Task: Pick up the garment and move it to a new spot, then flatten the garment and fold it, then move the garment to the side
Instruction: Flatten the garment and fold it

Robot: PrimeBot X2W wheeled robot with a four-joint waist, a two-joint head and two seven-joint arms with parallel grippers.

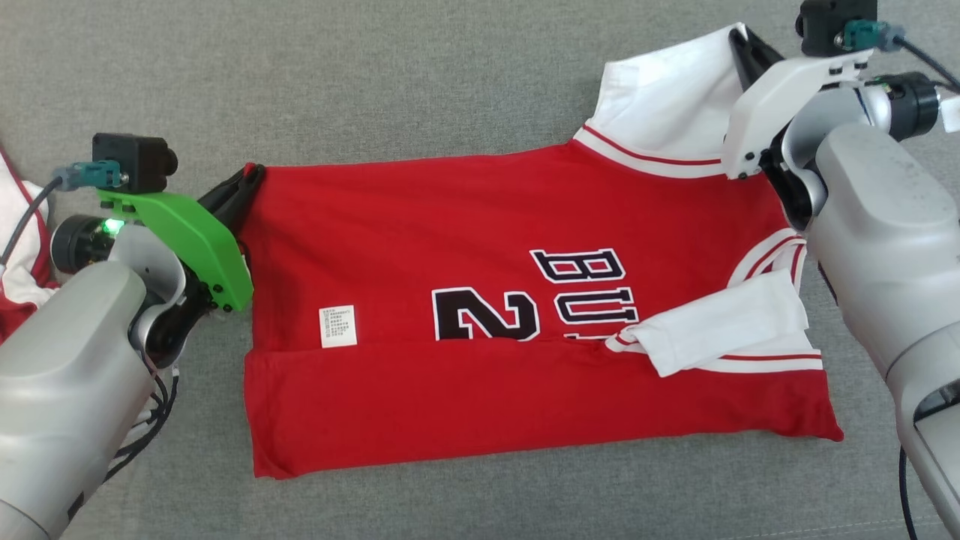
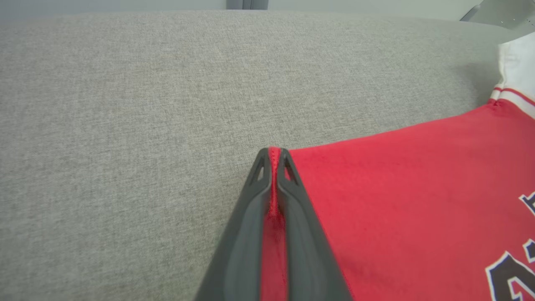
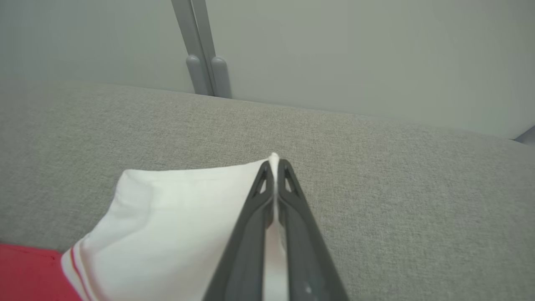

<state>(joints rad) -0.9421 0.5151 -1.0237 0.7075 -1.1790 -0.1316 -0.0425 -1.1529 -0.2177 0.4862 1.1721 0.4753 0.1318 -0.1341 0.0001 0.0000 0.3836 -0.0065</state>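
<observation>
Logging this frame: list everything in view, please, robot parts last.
jersey: one, red with white sleeves and black lettering, spread on the surface, near edge folded over
care label: one, white, on the jersey's lower left
other cloth: one, red and white, head view's left edge
surface: one, grey fabric, under everything
left hand: one, dark fingers, shut on the jersey's far left corner
right hand: one, dark fingers, shut on the far white sleeve

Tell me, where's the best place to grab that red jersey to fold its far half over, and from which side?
By its two far corners: the red hem corner at the left end and the white sleeve at the right. The jersey lies flat, so only thin edges offer a pinch; come in low from each outer end. Both jaws are shut there, one on each.
</observation>
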